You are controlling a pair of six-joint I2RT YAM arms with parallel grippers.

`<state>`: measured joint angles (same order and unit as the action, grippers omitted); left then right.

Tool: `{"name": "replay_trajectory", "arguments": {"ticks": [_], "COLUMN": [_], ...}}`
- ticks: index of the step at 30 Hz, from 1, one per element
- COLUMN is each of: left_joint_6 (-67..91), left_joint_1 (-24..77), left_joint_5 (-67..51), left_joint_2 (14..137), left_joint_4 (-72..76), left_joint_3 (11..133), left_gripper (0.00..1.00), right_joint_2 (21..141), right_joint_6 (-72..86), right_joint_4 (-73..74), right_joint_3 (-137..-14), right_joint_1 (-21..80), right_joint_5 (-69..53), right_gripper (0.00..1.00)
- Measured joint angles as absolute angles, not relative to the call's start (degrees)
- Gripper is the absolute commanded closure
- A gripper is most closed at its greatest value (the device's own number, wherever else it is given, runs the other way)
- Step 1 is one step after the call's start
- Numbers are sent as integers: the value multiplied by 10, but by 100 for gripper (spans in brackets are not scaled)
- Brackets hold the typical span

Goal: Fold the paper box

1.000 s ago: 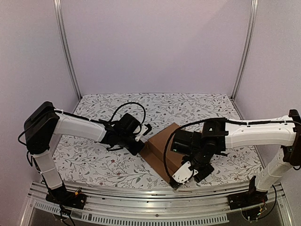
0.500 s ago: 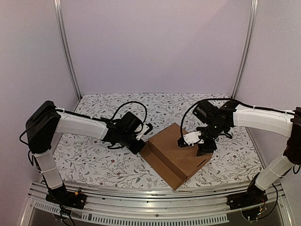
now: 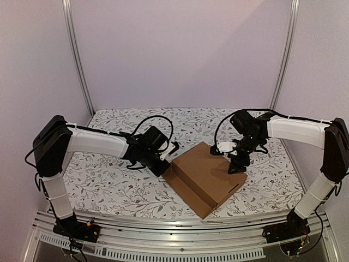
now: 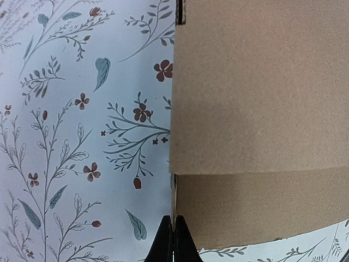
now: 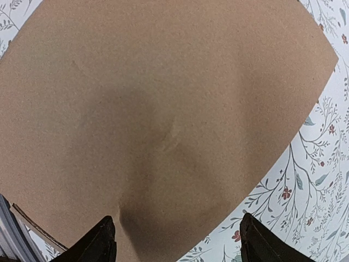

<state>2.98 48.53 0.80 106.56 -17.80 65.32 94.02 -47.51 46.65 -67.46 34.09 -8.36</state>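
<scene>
The paper box (image 3: 204,177) lies as a brown cardboard block with its lid down but a strip still sticking out along its front left side, turned diagonally near the table's front middle. My left gripper (image 3: 166,164) is shut, its black tips (image 4: 174,240) together against the box's left corner edge (image 4: 175,196); the thin cardboard edge is pinched between them. My right gripper (image 3: 235,159) hovers over the box's far right part, pointing down. Its jaws stand wide open (image 5: 177,243) above the plain lid (image 5: 163,109), with one fingertip (image 5: 101,240) over the cardboard and the other over the cloth beside the box's edge.
A floral tablecloth (image 3: 109,185) covers the table. Metal frame posts (image 3: 79,60) stand at the back corners before pale walls. A metal rail (image 3: 163,232) with both arm bases runs along the near edge.
The right arm swung from the box's near front corner to its far right side, and its jaws opened wider. The left gripper stayed shut at the left corner.
</scene>
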Motion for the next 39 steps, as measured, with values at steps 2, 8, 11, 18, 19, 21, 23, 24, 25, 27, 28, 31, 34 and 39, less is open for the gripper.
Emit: {"name": "replay_trajectory", "arguments": {"ticks": [2, 8, 11, 18, 19, 21, 23, 24, 25, 27, 28, 31, 34, 39], "left_joint_6": [29, 24, 21, 19, 18, 17, 16, 15, 15, 15, 15, 15, 15, 15], "left_joint_1": [485, 485, 485, 484, 484, 483, 482, 482, 482, 482, 482, 482, 482, 482], "left_joint_5": [8, 8, 8, 4, 4, 3, 3, 2, 1, -3, -7, -11, -15, -21], "left_joint_2": [1070, 1094, 1102, 1129, 1133, 1139, 1143, 1145, 1145, 1146, 1147, 1149, 1149, 1149], "left_joint_4": [-185, -209, -223, -272, -280, -294, -305, -309, -312, -317, -318, -318, -318, -318], "left_joint_3": [661, 697, 712, 764, 772, 785, 795, 799, 801, 803, 804, 805, 805, 805], "left_gripper": [100, 100, 100, 100, 100, 100, 100, 100, 100, 100, 100, 100, 100, 100], "right_joint_2": [937, 915, 916, 922, 923, 923, 923, 922, 919, 909, 898, 833, 772, 785], "right_joint_6": [-477, -497, -507, -513, -513, -513, -513, -513, -514, -515, -516, -519, -517, -500], "right_joint_4": [475, 487, 498, 505, 506, 506, 507, 508, 511, 515, 513, 507, 481, 446], "right_joint_3": [-674, -652, -640, -642, -642, -642, -642, -642, -642, -638, -632, -594, -555, -531], "right_joint_1": [333, 332, 332, 332, 332, 332, 332, 332, 332, 339, 349, 417, 510, 582], "right_joint_5": [-88, -61, -55, -65, -66, -67, -69, -70, -74, -77, -74, -64, -51, -4], "right_gripper": [21, 19, 19, 18, 18, 18, 18, 18, 18, 18, 18, 17, 17, 17]}}
